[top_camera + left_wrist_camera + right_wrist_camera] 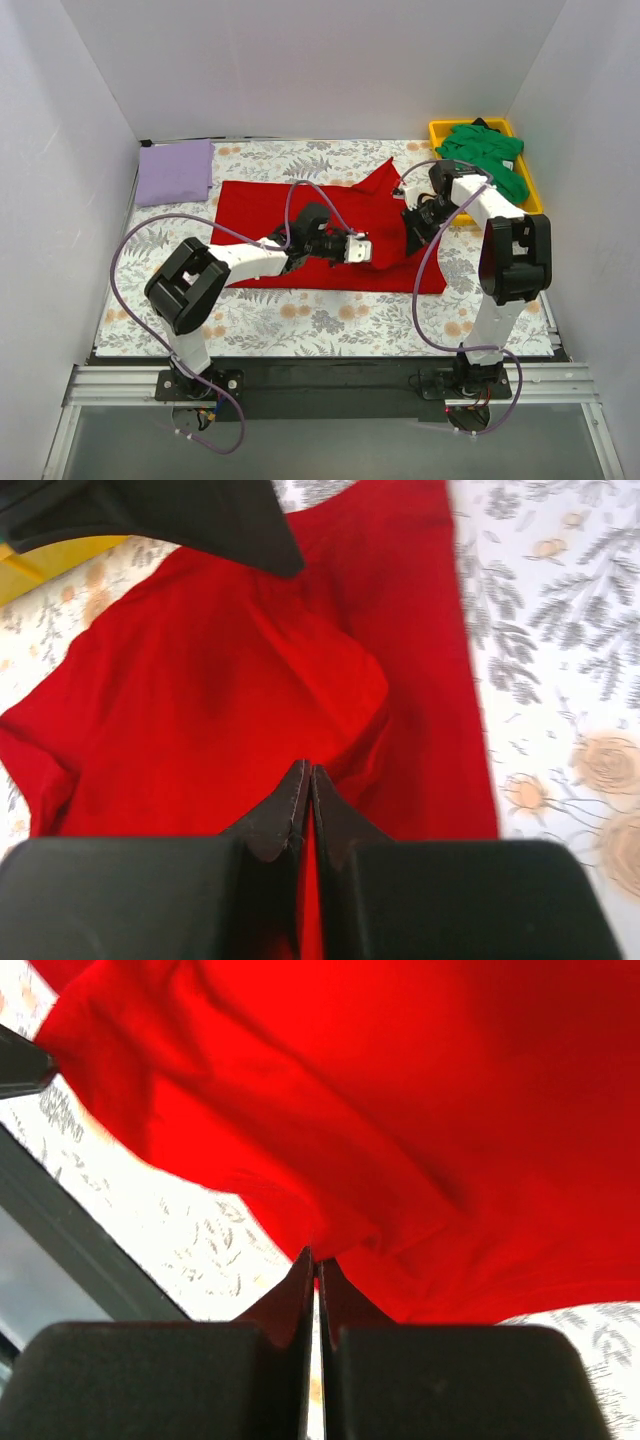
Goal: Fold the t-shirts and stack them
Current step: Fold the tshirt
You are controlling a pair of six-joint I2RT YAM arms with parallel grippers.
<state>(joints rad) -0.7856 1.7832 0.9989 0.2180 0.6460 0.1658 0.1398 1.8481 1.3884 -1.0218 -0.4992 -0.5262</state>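
The bright red t-shirt [260, 232] lies spread on the floral cloth, its right part lifted and rumpled. My left gripper [362, 250] is shut on a fold of it near its right middle; the left wrist view shows red cloth [220, 690] between the closed fingertips. My right gripper [412, 232] is shut on the shirt's right edge and holds it raised; the right wrist view shows the red cloth [420, 1110] hanging from the tips. The pale lavender t-shirt [175, 171] lies folded at the back left. The green t-shirt [488, 155] sits bunched in the yellow tray.
The yellow plastic tray [436, 129] stands at the back right corner. The floral table cloth [330, 320] covers the table. White walls enclose three sides. The arms' purple cables loop over the front of the table.
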